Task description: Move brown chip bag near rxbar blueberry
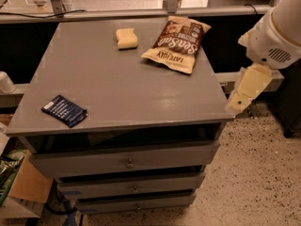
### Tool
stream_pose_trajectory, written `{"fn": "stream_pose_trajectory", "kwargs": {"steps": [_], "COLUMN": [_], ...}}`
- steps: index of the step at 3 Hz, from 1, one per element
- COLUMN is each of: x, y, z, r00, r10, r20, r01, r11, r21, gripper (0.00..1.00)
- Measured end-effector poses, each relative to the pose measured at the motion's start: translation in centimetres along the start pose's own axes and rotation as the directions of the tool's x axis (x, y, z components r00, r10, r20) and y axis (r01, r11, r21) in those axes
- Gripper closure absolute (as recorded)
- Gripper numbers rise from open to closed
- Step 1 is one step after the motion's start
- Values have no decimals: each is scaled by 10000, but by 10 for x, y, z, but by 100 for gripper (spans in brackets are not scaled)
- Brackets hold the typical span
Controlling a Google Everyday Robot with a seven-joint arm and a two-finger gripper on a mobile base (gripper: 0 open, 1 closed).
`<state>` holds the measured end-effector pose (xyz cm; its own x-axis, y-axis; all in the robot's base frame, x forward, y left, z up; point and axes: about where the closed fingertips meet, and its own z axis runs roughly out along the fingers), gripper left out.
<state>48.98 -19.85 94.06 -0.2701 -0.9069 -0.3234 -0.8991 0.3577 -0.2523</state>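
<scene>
Brown chip bag (176, 44) lies far right on the cabinet top (131, 93), well apart from the blue bar (64, 110) at near left; gripper (248, 87) hangs off the right edge, spread open; reaching comes first, left over the bag.
</scene>
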Motion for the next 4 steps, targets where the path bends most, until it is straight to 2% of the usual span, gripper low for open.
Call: {"fn": "stream_pose_trajectory", "kwargs": {"steps": [1,2,3,4], "x": [-19,-38,-56,-56], "y": [-33,-64,-100,-99], "z": [38,72,100,100], "r00": [9951,9849,9622,9624], "r10": [705,1159,1691,1691], "r20": [691,1287,2133,2128], "r01": [-736,-1277,-1997,-1995], "r11": [9963,9880,9711,9712], "r21": [434,872,1310,1304], "gripper": [0,0,0,0]}}
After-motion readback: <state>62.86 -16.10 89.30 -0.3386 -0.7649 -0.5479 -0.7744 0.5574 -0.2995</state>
